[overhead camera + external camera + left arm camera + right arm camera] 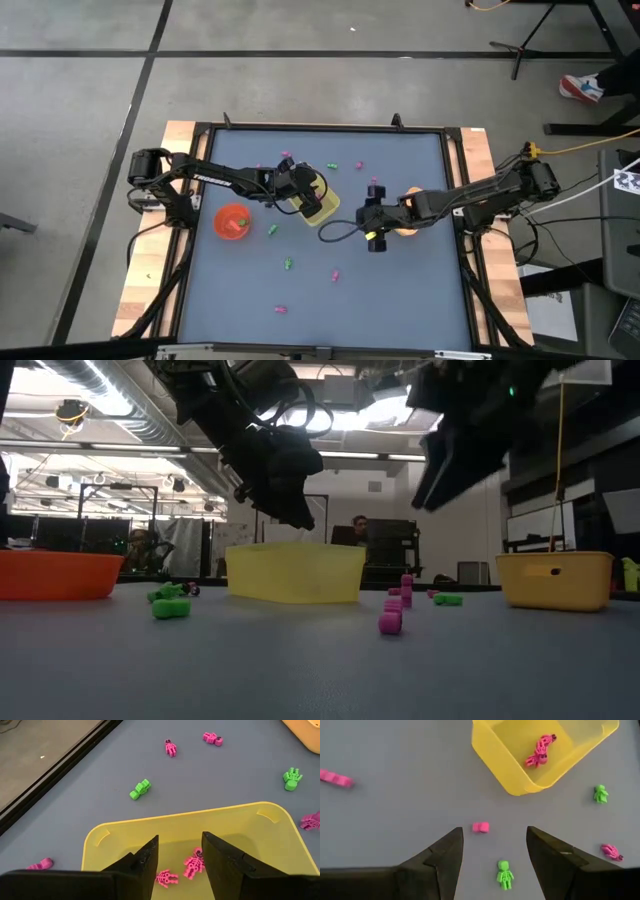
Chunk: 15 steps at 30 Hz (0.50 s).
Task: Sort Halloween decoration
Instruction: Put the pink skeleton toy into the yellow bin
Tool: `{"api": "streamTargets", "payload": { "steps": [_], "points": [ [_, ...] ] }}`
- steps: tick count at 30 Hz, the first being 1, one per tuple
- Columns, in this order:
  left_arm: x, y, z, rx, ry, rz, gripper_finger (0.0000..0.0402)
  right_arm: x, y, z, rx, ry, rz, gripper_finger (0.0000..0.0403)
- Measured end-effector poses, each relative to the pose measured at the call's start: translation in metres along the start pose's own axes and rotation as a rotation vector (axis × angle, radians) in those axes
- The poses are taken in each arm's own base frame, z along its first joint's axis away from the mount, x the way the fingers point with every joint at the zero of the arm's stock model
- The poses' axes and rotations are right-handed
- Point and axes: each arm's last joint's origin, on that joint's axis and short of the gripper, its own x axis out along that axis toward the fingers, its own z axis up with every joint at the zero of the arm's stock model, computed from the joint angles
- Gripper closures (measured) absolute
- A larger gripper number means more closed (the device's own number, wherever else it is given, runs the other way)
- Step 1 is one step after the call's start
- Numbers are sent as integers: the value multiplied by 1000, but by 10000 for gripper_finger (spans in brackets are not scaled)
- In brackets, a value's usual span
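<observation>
Halloween decoration (pixel 194 864) partly hidden behind open, empty left gripper (pixel 180 862); right gripper (pixel 494 855) open, empty.

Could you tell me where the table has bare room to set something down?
The widest free patch is the near left corner of the table, below the orange bowl. The far right corner is bare too. It is crowded mid-table: the left gripper hangs open over the yellow tray, the right gripper open beside it, with pink and green trinkets scattered around.

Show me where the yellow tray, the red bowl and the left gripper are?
Yellow tray (pixel 181 822): left wrist view, far rim.
Red bowl (pixel 232 222): high view, its middle.
Left gripper (pixel 180 857): left wrist view, midway between open fingertips.
</observation>
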Motion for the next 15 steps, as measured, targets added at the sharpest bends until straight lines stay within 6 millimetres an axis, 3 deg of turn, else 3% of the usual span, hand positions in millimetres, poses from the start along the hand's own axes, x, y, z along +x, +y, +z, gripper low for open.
{"api": "streamTargets", "payload": {
  "steps": [15],
  "points": [
    [0, 0, 0, 0, 0, 1, 267, 36, 3, -39, 90, -214, -40, 187]
  ]
}}
